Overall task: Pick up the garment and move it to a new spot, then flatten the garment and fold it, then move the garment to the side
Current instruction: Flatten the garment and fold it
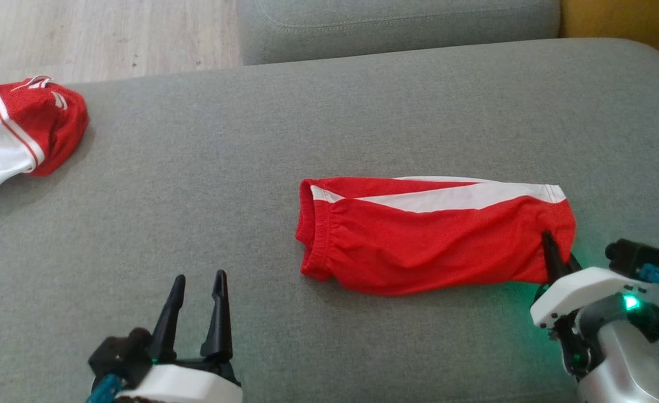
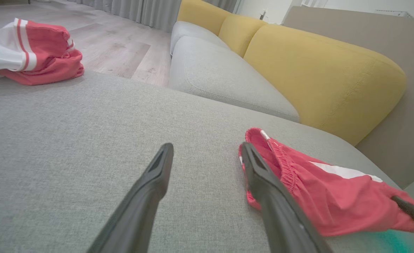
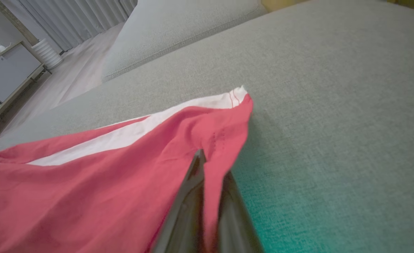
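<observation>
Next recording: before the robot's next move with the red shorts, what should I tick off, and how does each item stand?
1. Right pincer shut on the red fabric shorts with a white stripe: ok, hem corner pinched.
2. Grip catches every layer: cannot tell.
3. Left pincer open and holding nothing: ok, clear of the waistband.
4. Shorts folded: ok, they appear doubled and lie fairly flat.
5. Bare room on the grey fabric cushion beside the shorts: ok.
6. Crumpled red and white garment out of the way: ok, at the far left corner.
</observation>
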Robot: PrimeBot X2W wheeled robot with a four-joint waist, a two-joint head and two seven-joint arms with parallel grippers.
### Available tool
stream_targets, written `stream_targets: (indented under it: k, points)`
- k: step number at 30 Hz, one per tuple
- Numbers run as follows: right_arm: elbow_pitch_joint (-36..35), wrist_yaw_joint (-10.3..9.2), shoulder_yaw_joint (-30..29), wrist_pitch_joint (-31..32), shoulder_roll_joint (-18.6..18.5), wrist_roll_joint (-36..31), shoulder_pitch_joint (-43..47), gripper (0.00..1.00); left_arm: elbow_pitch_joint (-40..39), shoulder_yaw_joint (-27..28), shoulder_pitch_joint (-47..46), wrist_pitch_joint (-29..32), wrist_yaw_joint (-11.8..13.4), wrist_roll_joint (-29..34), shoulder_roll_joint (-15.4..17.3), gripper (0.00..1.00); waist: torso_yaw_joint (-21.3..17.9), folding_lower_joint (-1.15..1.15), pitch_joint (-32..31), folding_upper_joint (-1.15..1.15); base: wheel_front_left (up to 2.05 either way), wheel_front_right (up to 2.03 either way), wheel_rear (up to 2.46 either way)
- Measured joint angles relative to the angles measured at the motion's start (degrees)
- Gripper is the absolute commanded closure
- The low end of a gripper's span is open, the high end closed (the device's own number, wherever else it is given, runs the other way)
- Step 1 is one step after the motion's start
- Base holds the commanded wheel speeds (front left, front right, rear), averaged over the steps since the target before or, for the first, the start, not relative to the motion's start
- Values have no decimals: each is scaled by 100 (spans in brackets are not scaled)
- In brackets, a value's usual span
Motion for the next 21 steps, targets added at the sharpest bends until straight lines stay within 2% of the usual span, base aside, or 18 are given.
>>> stream_targets:
  k: [6, 9, 13, 15, 21]
  points:
    - [-571, -1, -547, 482, 223, -736, 53, 100, 1, -114, -1, 37, -1, 43, 2, 0, 204, 1, -37, 0, 0, 0, 0]
    - [-895, -1, -512, 705, 304, -1018, 24, 100, 5, -119, -1, 36, -1, 43, -1, 0, 362, 1, -72, 0, 0, 0, 0]
    - [-1276, -1, 129, 1056, 343, -1029, -199, 100, 10, -121, 1, 35, -3, 42, -8, 0, 585, 1, -131, 0, 0, 0, 0]
    - [-1408, -1, 591, 1210, 350, -745, -349, 100, 14, -125, 1, 34, -9, 41, -14, 0, 703, 1, -159, 0, 0, 0, 0]
    - [-1310, -1, 1681, 1489, 364, -299, -570, 100, 33, -152, 0, 15, -56, 40, -69, 0, 1046, 1, -188, 0, 0, 0, 0]
